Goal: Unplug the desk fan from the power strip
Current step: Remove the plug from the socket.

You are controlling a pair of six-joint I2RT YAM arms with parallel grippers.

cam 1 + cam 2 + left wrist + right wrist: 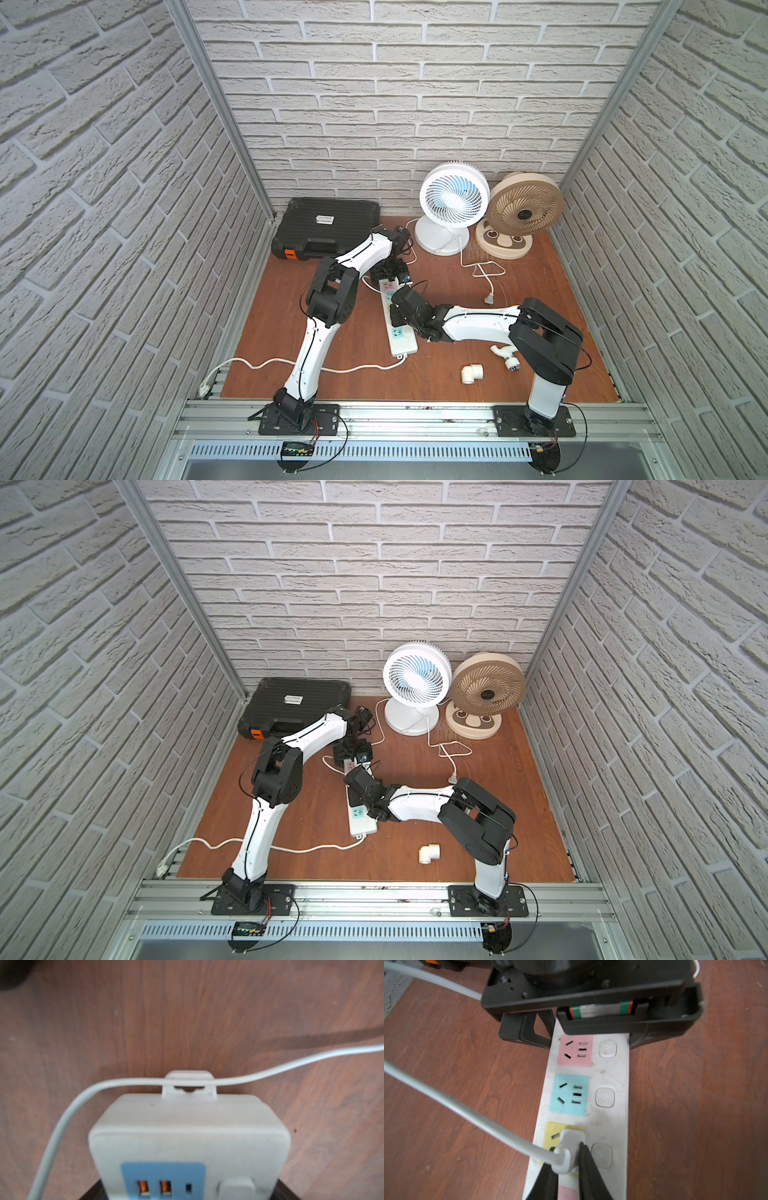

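Observation:
The power strip point(401, 337) point(362, 817) lies lengthwise mid-table, with pink, teal and yellow socket panels point(572, 1095). My left gripper point(390, 276) point(584, 1035) is shut on its far end; the black fingers point(91, 1194) flank the blue USB panel point(163, 1180). A white plug point(571, 1147) sits in the yellow socket, and my right gripper point(566, 1147) point(398, 307) is shut on it. The plug's thin cord point(467, 1113) point(270, 1072) leads toward a white desk fan point(453, 199) and a beige fan point(524, 208) at the back. Which fan it feeds I cannot tell.
A black tool case point(328, 226) lies at the back left. A loose plug point(489, 298) on a looped cord rests right of the strip. A white pipe elbow point(471, 373) and a white fitting point(505, 357) lie front right. The strip's thick cord point(249, 363) trails off front left.

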